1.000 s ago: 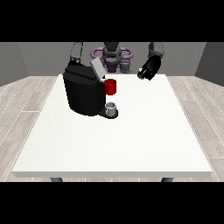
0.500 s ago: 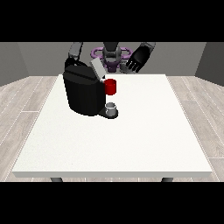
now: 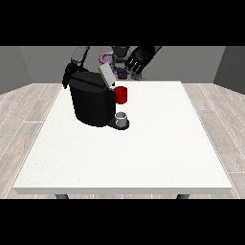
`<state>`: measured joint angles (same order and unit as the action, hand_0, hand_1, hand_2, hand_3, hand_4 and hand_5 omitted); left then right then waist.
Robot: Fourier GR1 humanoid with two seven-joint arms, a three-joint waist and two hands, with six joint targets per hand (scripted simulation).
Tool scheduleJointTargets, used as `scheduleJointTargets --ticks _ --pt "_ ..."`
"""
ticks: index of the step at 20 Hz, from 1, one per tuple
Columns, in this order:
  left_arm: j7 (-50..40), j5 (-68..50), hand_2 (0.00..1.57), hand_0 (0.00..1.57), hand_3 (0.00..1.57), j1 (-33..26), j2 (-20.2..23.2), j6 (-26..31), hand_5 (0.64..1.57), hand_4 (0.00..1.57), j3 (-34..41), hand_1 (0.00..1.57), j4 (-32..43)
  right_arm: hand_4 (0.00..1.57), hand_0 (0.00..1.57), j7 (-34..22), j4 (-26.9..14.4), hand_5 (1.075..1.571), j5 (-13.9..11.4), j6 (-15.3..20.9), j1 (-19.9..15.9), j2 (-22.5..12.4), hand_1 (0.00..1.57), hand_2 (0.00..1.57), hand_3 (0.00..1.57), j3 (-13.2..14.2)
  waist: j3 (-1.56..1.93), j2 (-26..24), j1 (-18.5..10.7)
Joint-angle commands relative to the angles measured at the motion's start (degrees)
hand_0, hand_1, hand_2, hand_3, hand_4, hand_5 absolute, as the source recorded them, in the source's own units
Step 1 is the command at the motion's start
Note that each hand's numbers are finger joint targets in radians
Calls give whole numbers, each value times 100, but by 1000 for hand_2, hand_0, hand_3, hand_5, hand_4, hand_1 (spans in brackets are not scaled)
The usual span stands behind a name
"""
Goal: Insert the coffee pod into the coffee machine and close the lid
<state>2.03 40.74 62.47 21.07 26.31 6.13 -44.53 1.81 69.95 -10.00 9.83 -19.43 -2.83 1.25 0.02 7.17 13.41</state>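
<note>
Here we see the white counter [image 3: 143, 153] spreading bare across the near half; further back, at about ten o'clock from its middle, stands the black coffee machine [image 3: 91, 103]; on its base at the front sits a grey thing [image 3: 122, 117], and we cannot tell whether it is the pod; just above it is a red thing at the machine [image 3: 121, 94]; the grey lid [image 3: 107, 76] tilts up, open, at the machine's top. Beyond, at twelve o'clock, the robot hand at the view's right [image 3: 135, 61] hangs over the counter's far edge near the lid, fingers spread wide, holding nothing; the robot hand at the view's left [image 3: 68, 76] lies behind the machine; its fingers we cannot tell.
</note>
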Motion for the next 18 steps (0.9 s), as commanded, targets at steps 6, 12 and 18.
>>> scheduleJointTargets --ticks 6,12,18 --pt "95 7 1284 1225 1233 619 417 -29 1571 478 248 1225 295 0 0 -235 300 1571 138 -82 -521 -157 0 0 0 172 -1 678 293" --pt "91 107 1286 1195 1247 877 409 -13 1571 487 171 1195 426 100 0 -321 255 1571 19 96 -775 -82 0 0 0 147 0 939 257" --pt "112 147 1260 1195 1229 893 444 44 1571 464 162 1195 566 186 0 -244 253 1571 35 -13 -556 -153 0 0 0 140 1 888 326"
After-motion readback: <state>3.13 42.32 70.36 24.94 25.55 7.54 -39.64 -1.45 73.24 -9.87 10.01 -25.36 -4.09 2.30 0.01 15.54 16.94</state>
